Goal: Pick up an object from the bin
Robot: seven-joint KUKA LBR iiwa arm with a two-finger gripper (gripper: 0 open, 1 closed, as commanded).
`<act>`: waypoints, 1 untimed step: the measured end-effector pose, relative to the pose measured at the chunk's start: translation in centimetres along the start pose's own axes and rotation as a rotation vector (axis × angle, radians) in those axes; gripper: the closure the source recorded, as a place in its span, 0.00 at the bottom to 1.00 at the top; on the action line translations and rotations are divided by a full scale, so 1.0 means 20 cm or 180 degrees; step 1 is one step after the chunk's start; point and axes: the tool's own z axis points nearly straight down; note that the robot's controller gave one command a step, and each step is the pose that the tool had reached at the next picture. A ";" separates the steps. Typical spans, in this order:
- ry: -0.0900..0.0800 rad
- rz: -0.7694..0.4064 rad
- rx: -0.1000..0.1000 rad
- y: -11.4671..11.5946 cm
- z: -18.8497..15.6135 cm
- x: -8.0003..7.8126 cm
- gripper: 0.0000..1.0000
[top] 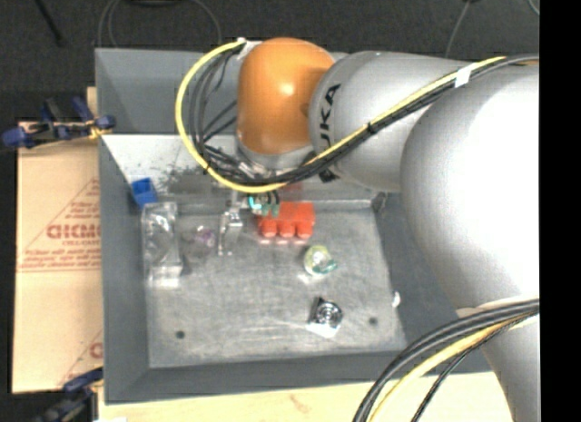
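dark floor (300, 3) round a grey bin (123, 302) with a few loose things on its bottom, some close together. the fingers (247, 211) hang under the orange cover (277, 93); i cannot tell whether they are wide or narrow. a red block (287, 222) lies just beside them, on the view's right. to grasp it well they should likely centre over it and straddle its narrow side before closing. farther left lie a clear packet (163, 240) and a blue block (142, 191); below right, a ball (318, 261).
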 end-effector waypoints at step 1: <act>-0.0049 0.0047 0.0008 -0.34 -0.31 -0.04 0.00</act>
